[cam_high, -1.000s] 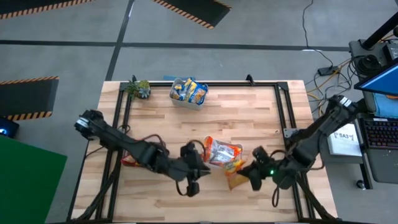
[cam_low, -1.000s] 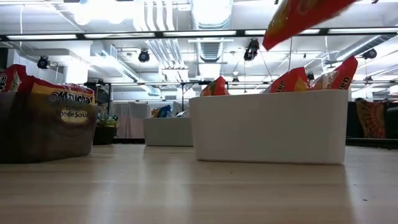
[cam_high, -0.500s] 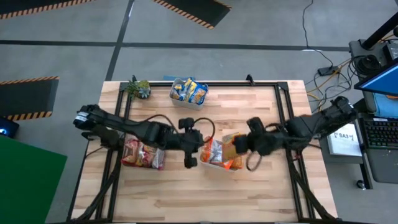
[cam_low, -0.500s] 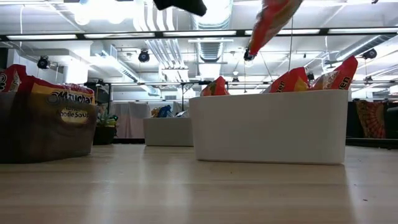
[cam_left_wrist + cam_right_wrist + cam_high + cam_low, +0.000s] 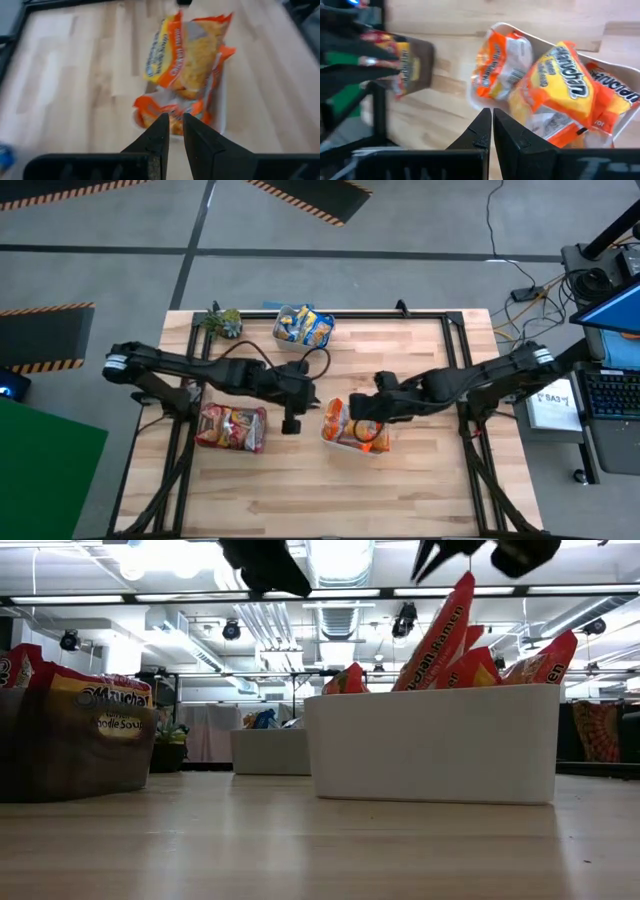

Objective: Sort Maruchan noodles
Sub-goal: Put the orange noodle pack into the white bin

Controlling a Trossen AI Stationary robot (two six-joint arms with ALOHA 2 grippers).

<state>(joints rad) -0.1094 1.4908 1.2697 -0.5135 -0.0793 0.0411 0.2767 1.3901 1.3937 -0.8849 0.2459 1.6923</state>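
Right now the right gripper (image 5: 352,412) hangs with its fingers (image 5: 481,131) pressed together on nothing, directly above the white tray (image 5: 352,446) of orange Maruchan packets (image 5: 350,425). The packet nearest below those fingers stands on edge in the tray, leaning on its neighbours, as the low view shows (image 5: 437,632). To my eye this is the moment just past a drop, so doing it well means lifting those fingers straight up and away, not sideways, or they could snag the upright packet and tip it over the rim.

The left gripper (image 5: 291,423) sits just beside the tray, on the side away from the right arm, its fingers (image 5: 160,136) nearly together and gripping nothing; it should stay clear while the right arm backs off.

Farther out past the left fingers, a dark tray (image 5: 232,428) holds red packets (image 5: 228,422), and towards the far edge of the table (image 5: 400,490) a white tub (image 5: 303,328) holds blue-and-yellow ones (image 5: 305,326). Near that tub stands a small plant (image 5: 221,321). I see no loose packets on the table.
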